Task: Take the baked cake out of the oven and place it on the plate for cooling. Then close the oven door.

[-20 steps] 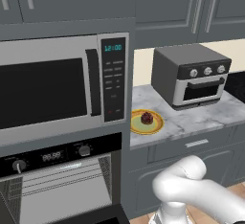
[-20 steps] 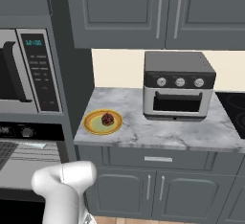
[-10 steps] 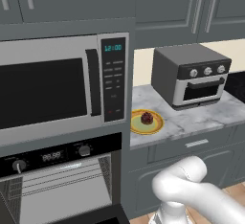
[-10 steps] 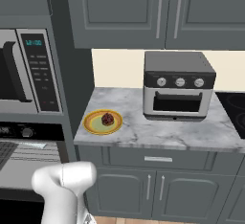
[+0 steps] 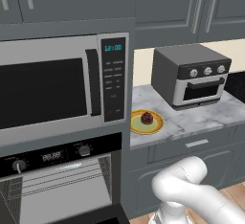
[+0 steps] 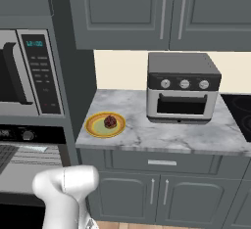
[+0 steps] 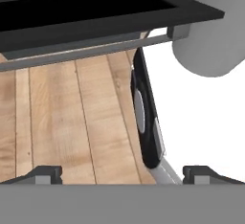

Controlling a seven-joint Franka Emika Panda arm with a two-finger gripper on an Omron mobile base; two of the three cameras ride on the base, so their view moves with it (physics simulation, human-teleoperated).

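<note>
The baked cake, small and dark reddish-brown, sits in the middle of the plate, which is yellow-rimmed and lies on the marble counter beside the oven column. The oven stands open with its wire racks showing under the black control panel. In the hand view the oven door hangs lowered below me, its silver bar handle along the near edge. My gripper is higher than the door, out in front of it and over the floor, open, with nothing between its fingertips.
A silver microwave sits above the oven. A boxy grey toaster oven stands on the counter right of the plate, with a black cooktop beyond it. Wooden floor lies below the gripper.
</note>
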